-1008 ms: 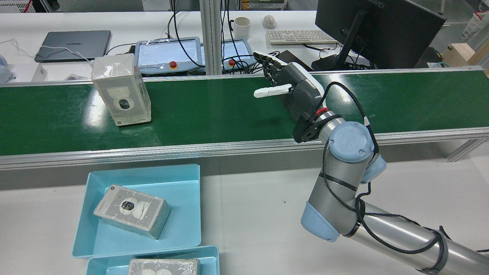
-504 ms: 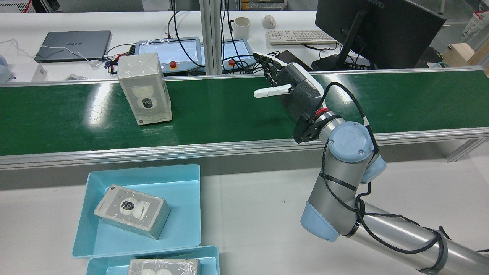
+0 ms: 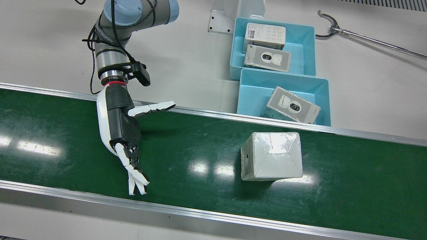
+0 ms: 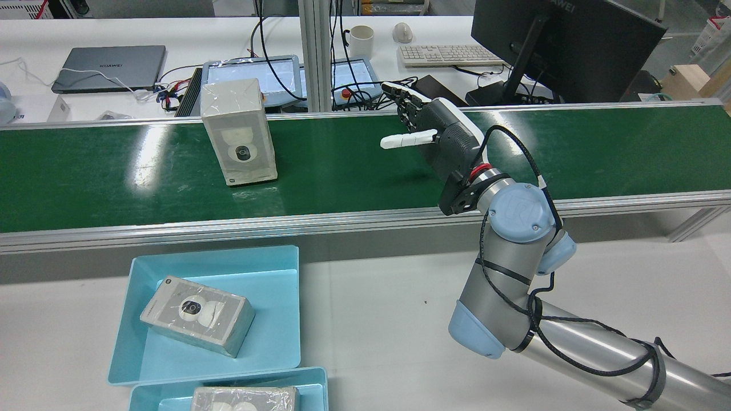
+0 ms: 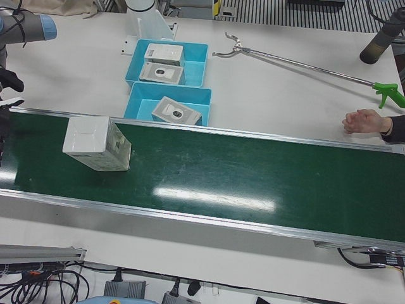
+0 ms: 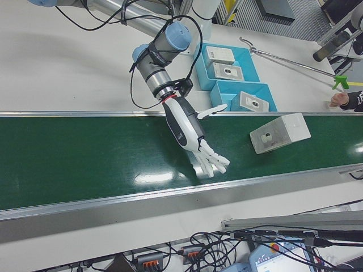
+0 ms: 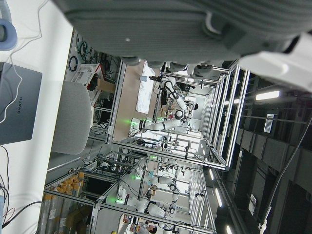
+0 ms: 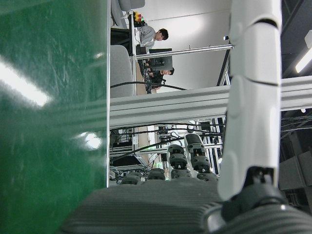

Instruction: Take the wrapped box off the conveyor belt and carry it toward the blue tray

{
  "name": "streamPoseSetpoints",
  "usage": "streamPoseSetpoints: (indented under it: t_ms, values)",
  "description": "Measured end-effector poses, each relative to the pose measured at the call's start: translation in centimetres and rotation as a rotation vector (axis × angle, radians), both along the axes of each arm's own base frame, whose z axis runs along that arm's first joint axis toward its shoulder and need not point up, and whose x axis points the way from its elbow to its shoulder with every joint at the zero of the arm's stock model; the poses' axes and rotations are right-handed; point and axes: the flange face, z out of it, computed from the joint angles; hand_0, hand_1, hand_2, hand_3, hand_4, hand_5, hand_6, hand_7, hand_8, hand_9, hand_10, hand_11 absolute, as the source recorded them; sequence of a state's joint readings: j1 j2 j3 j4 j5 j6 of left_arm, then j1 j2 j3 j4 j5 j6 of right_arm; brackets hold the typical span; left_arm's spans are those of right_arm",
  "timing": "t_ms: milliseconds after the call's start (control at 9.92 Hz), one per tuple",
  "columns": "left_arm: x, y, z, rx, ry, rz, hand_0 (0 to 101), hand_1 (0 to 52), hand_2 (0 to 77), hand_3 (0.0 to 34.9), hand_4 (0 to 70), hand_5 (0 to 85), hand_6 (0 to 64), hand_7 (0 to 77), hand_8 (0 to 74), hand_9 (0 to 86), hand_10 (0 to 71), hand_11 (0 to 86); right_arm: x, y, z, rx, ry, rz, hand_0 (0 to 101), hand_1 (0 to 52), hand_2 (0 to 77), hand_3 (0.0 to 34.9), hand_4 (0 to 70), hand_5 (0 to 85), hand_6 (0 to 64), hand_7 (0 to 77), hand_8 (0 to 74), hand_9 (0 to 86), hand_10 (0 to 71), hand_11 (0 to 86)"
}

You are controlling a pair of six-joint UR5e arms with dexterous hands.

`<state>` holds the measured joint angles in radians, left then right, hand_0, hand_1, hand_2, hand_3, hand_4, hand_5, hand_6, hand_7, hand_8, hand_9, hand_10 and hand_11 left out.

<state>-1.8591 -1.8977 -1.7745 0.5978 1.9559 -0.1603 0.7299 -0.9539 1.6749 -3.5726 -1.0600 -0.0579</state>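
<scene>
The wrapped box [image 4: 240, 140] stands upright on the green conveyor belt [image 4: 354, 171], in clear film with a camera picture on its face. It also shows in the front view [image 3: 272, 156] and the left-front view [image 5: 95, 144]. My right hand [image 4: 440, 137] hovers over the belt to the box's right, open, fingers spread and empty; the front view [image 3: 121, 126] shows it well apart from the box. The blue tray [image 4: 268, 342] lies on the white table before the belt and holds one wrapped box. The left hand view shows a grey palm [image 7: 170, 29] and the lab beyond.
A second blue tray [image 3: 300, 50] with two boxes sits in front of the first. A long grabber tool [image 3: 367, 38] lies on the table. A person's hand [image 5: 364, 120] rests at the table edge. A monitor [image 4: 559, 45], a keyboard and control panels stand beyond the belt.
The wrapped box has travelled right along the belt toward my right hand. The right hand has stayed open and shifted only slightly.
</scene>
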Motion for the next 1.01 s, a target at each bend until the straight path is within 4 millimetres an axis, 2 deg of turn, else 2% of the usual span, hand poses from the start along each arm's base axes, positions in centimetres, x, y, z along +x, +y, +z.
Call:
streamPoseSetpoints:
  t_ms: [504,605,806,1008]
  values:
    - [0.0,0.0,0.0,0.0,0.0,0.0,0,0.0,0.5,0.0,0.0,1.1,0.5,0.5,0.5,0.5,0.5,0.5,-0.4,-0.4,-0.3,0.028,-0.032,-0.003,48,14.7,6.5,0.0,8.7,11.5,2.7,1.6,1.1,1.1,0.0,1.6]
    - [0.0,0.0,0.0,0.0,0.0,0.0,0,0.0,1.1,0.0,0.0,1.1,0.5,0.5,0.5,0.5,0.5,0.5,0.0,-0.8,-0.4,0.037,-0.038,-0.002,48,15.3,7.6,0.0,10.4,15.3,3.3,2.7,1.1,2.2,0.0,1.6]
    - [0.0,0.0,0.0,0.0,0.0,0.0,0,0.0,0.5,0.0,0.0,1.1,0.5,0.5,0.5,0.5,0.5,0.5,0.6,-1.4,-0.4,0.046,-0.035,-0.004,49,16.9,8.2,0.0,10.4,14.7,3.3,2.7,1.1,2.2,0.0,1.6]
    - [0.0,0.0,0.0,0.0,0.0,0.0,0,0.0,1.1,0.0,0.0,1.1,0.5,0.5,0.5,0.5,0.5,0.5,0.2,-1.5,-0.1,0.041,-0.026,-0.011,49,16.9,8.7,0.0,10.4,14.7,3.3,2.7,1.1,2.7,0.0,1.6]
